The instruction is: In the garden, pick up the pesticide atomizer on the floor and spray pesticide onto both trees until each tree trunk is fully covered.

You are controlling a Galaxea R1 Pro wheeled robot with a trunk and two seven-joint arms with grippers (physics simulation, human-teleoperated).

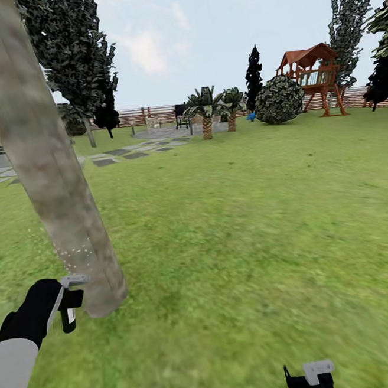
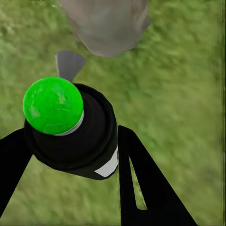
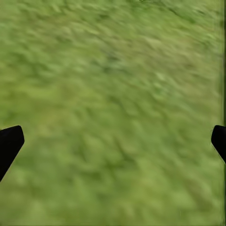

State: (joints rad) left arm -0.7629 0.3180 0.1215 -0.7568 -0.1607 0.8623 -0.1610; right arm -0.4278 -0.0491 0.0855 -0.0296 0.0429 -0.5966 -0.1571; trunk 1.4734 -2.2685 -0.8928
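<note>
Left hand [image 2: 70, 155] grips the pesticide atomizer [image 2: 70, 127] beside a tree trunk [image 1: 49, 172] on lawn [image 1: 252, 242].

Dark pesticide atomizer [image 2: 80, 136], green-tipped, held upright in the left end effector [image 2: 70, 155]; mottled tree trunk [image 1: 49, 172] just beside.

The left arm reaches forward low at the robot's left, white forearm then black wrist. Its left claw [image 1: 72, 300] is closed on the atomizer [image 2: 75, 129]: in the left wrist view both black fingers [image 2: 141, 183] press the bottle's dark body from either side. The right claw [image 1: 311, 378] sits low at the robot's right, pointing down; in the right wrist view its fingertips [image 3: 9, 143] stand wide apart, holding nothing.
</note>
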